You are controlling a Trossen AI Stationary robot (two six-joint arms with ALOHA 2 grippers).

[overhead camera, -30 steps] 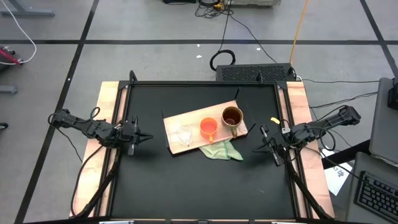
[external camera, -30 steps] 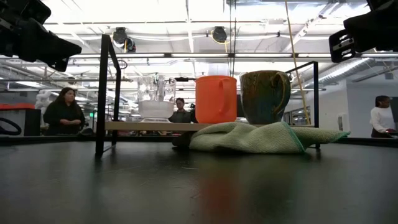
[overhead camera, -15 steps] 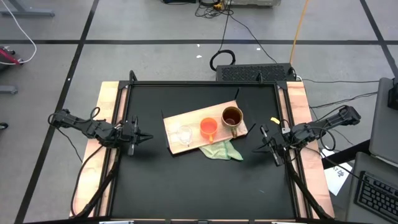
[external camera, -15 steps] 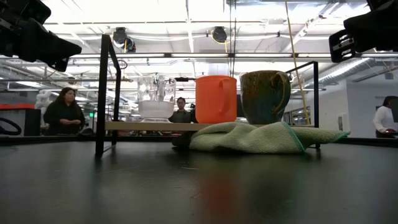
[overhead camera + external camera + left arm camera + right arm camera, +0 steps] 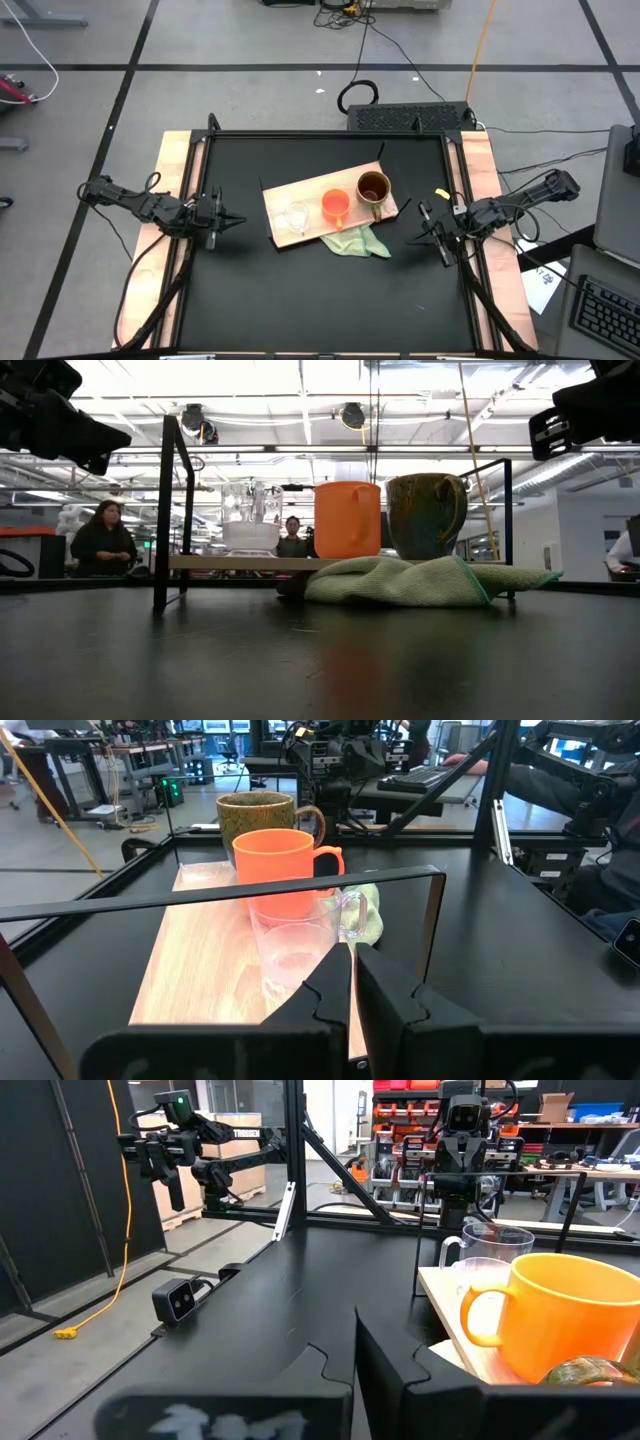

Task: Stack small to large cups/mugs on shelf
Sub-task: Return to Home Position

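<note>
Shelf: you have the light-wood shelf [image 5: 300,195] lying angled mid-desk [image 5: 320,290], its near edge on the green cloth [image 5: 355,241].
Cups: glass cup [image 5: 296,216], orange mug [image 5: 335,206] and olive mug [image 5: 373,188] stand in a row on it.
Left claw [image 5: 232,221]: your fingers are pinched together and empty, at the desk's left edge.
Right claw [image 5: 412,238]: likewise pinched and empty, at the right edge.

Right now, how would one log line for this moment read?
shelf: glass cup, orange mug, olive-brown mug in row | left gripper, right gripper: jaws shut, away from shelf

Glass cup [image 5: 296,216], orange mug [image 5: 335,205], olive mug [image 5: 373,188] upright along shelf [image 5: 300,194]
</note>
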